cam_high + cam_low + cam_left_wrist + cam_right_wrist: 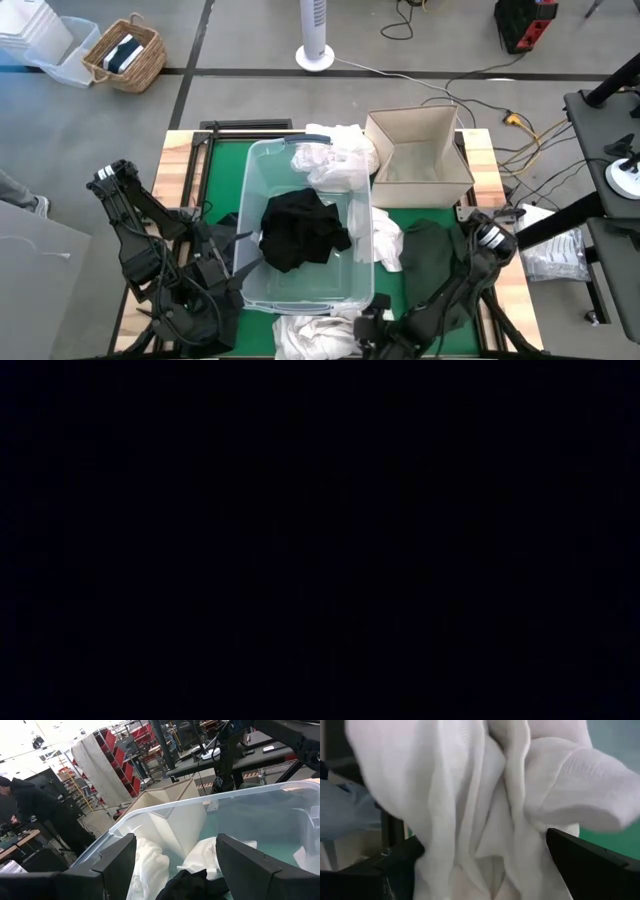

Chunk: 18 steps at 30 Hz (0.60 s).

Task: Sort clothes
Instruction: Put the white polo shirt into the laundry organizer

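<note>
White garment fills the right wrist view between spread fingers, perhaps untouched; left fingers spread.

Both dark arms are at the near edge of the counter, the left gripper raised and the right one low. The left gripper has its jaws spread wide; the right gripper is likewise parted.

We find no text, label, brand or number that can be read in any view. The low view is wholly dark. Any markings elsewhere are too small to make out.
</note>
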Motion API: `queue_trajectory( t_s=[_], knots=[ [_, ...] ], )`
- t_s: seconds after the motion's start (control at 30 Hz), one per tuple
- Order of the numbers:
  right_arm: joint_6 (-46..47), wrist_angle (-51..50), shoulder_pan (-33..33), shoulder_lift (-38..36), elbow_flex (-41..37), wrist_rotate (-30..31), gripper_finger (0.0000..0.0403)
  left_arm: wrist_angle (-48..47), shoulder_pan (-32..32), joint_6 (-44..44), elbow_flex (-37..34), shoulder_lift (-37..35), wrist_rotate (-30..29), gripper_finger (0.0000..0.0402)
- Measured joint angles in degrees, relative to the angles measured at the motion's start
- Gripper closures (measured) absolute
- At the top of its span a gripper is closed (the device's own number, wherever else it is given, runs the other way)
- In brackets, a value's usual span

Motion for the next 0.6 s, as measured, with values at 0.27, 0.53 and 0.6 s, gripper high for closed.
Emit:
queue_trajectory(
  t_s=[0.27, 0.53, 0.6],
  knots=[
    [-0.9, 0.1, -0.3, 0.0, 0.0, -1.4, 0.0138, 0.0, 0.0, -0.6, -0.2, 0.0, 0.1, 0.0152],
    [-1.7, 0.1, -0.3, -0.5, 0.0, -5.4, 0.0338, 0.0, 0.0, -1.0, -0.3, 0.0, 0.1, 0.0152],
    [-2.1, 0.1, -0.2, -1.0, 0.0, -5.9, 0.0377, 0.0, 0.0, -1.0, -0.3, 0.0, 0.1, 0.0152]
  ],
)
